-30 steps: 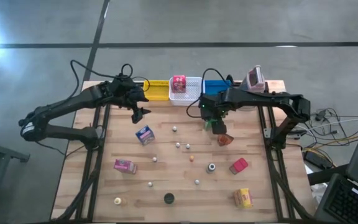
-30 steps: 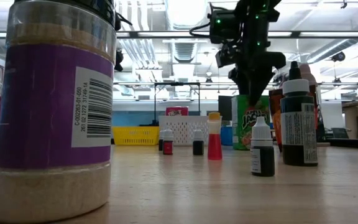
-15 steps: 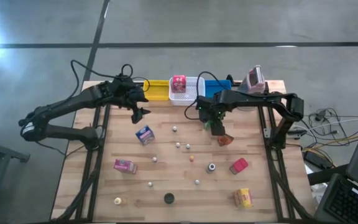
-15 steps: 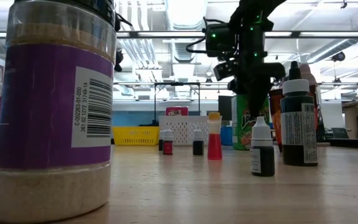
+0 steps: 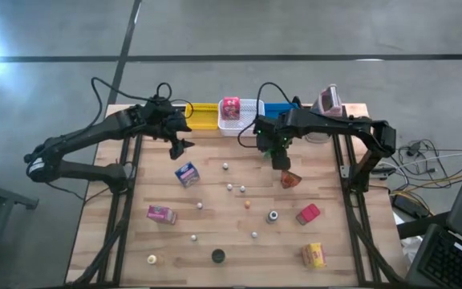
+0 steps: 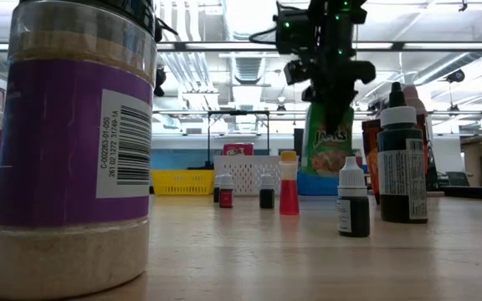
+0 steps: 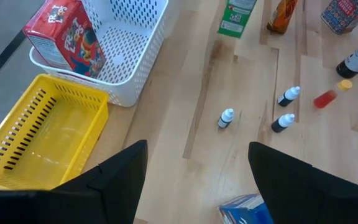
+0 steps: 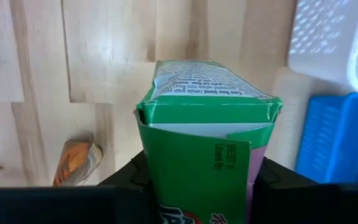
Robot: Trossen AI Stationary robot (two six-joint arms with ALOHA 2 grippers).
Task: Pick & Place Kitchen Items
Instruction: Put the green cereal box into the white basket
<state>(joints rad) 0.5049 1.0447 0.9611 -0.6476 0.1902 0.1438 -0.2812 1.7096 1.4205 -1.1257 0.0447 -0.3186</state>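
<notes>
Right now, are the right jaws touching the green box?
Touching. In the right wrist view the green box sits clamped between the right gripper jaws, both pressed on its sides; the low view shows it lifted off the table.

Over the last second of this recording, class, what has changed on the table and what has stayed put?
The right gripper closed on the green box and lifted it clear of the table, drawing back toward the blue bin. The left gripper stayed open, hovering near the yellow bin. The loose items on the table did not move.
</notes>
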